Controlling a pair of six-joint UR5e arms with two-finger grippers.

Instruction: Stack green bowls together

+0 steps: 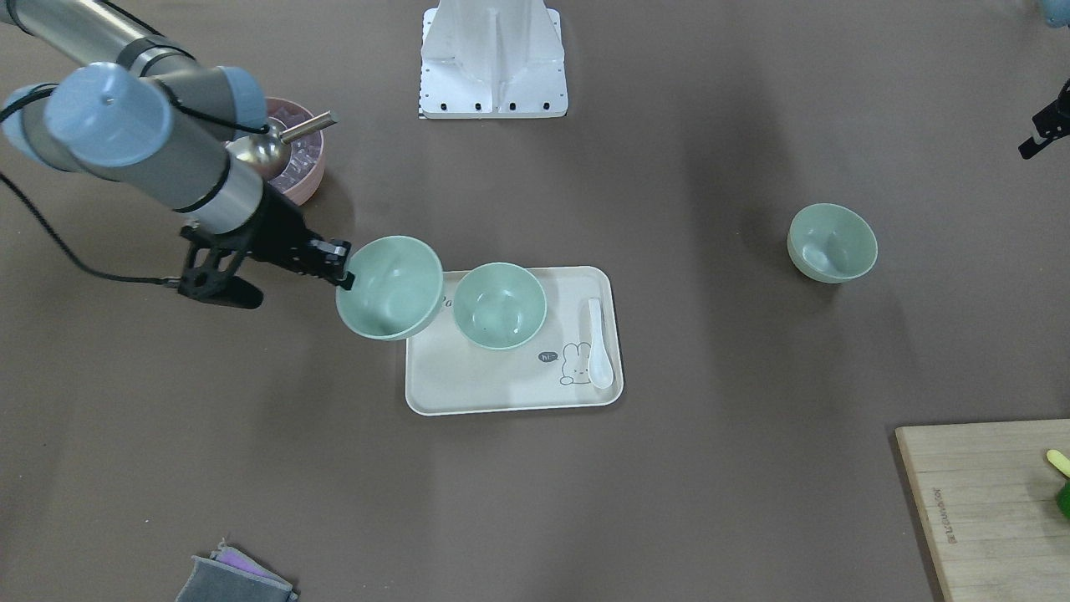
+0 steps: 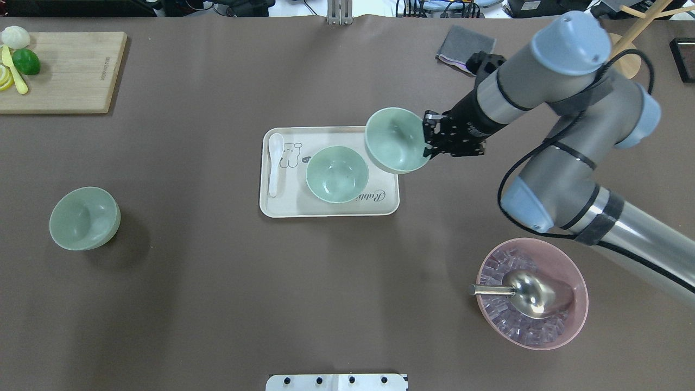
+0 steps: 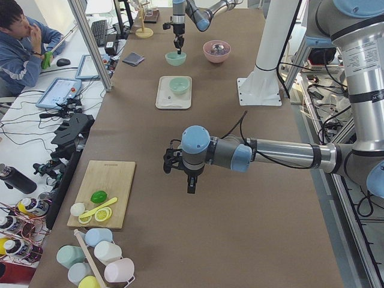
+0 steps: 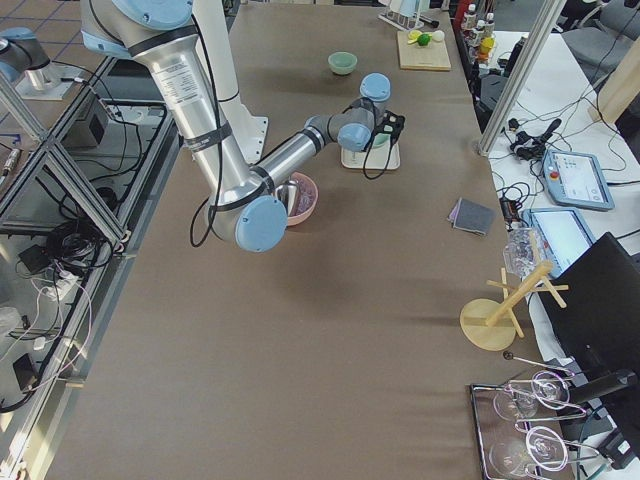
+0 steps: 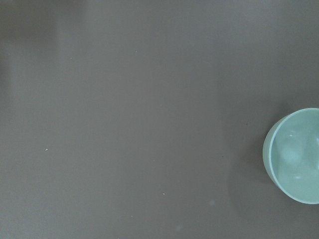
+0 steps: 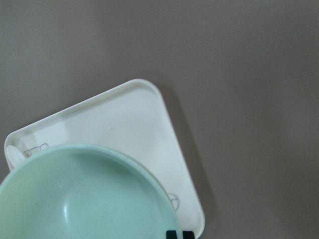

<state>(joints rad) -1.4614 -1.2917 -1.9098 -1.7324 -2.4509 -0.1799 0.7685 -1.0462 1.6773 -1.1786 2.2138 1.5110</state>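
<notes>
**A:** Start with the big things. What does everything sit on?

**B:** A table (image 2: 217, 282) under a flat, matte brown cover. The landmark is the cream tray (image 2: 288, 202), a smooth rounded rectangle with a low raised rim and a printed rabbit.

**A:** And the arms?

**B:** The right arm, brushed-metal tubes with pale blue caps, reaches in from the tray's robot-right side. The right gripper (image 2: 426, 142) has its black fingers pinched on the rim of one green bowl (image 2: 395, 140). That bowl hangs tilted over the tray's far right corner. The left gripper (image 3: 191, 187) hovers well off the tray's left side. I cannot tell whether its claw is spread or closed.

**A:** Next down in size?

**B:** A pale wooden cutting board (image 2: 70, 70), rectangular with visible grain, lies far to the tray's left on the side away from the robot. A glossy pink bowl (image 2: 576, 317) sits to the tray's right, nearer the robot. It holds clear cube-like pieces and a shiny metal scoop (image 2: 535, 293).

**A:** The other green bowls?

**B:** Both are round, deep, smooth-sided and glossy mint. The second bowl (image 2: 337, 174) stands upright on the tray. The third bowl (image 2: 84, 218) rests on the table well left of the tray.

**A:** Smaller bits?

**B:** A folded grey cloth (image 2: 465, 46) lies beyond the tray's far right. A glossy white spoon (image 2: 275, 163) lies along the tray's left end.
</notes>
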